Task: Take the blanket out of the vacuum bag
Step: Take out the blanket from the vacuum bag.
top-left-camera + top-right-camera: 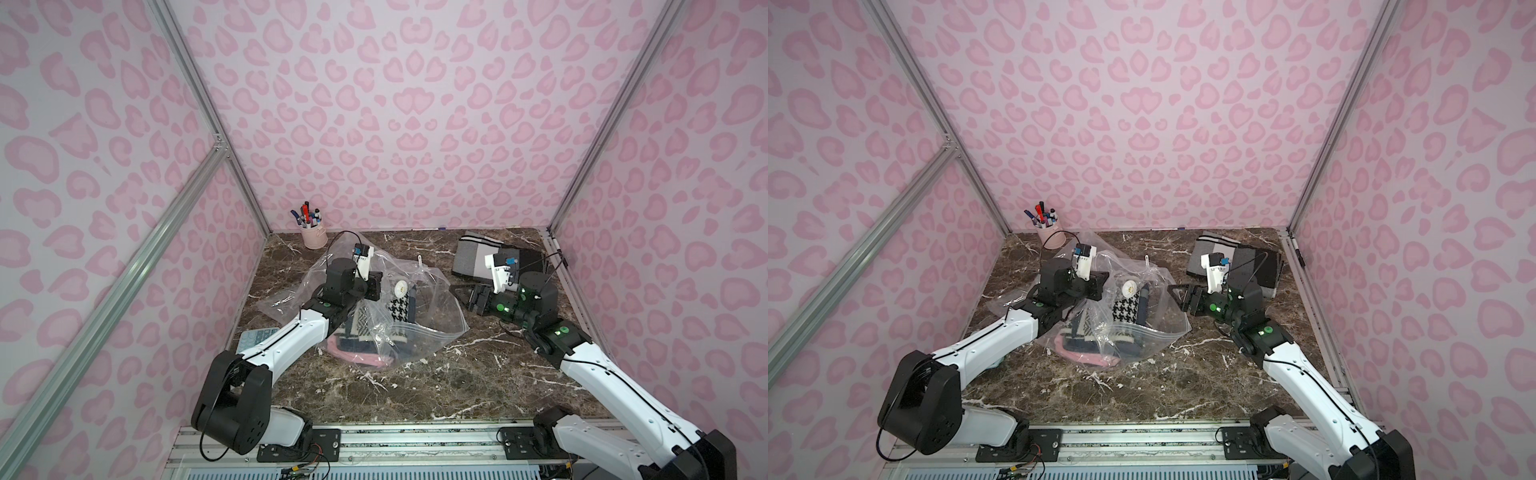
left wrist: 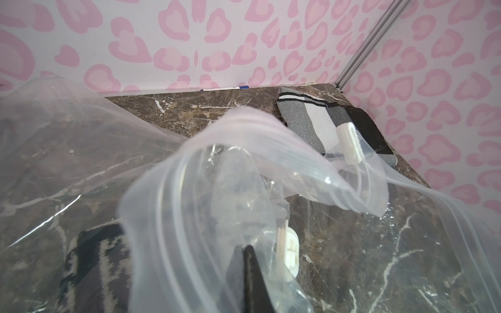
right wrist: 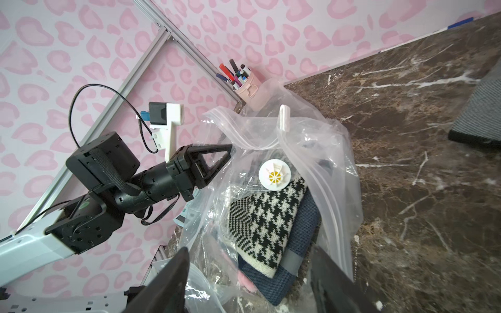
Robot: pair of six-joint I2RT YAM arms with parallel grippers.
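Note:
The vacuum bag, clear crinkly plastic, lies mid-table in both top views. Its round white valve cap and white slider clip face up. Inside lies the folded blanket stack: black-and-white houndstooth over navy, with pink beneath. My left gripper is shut on the bag's plastic near the zip edge and holds it raised above the table. My right gripper stands open at the bag's right side with nothing between its fingers. In the right wrist view the stack shows between its fingers.
A folded grey, white and black cloth lies at the back right, outside the bag. A pink cup of pens stands at the back left. A calculator sits at the table's left edge. Patterned walls close three sides.

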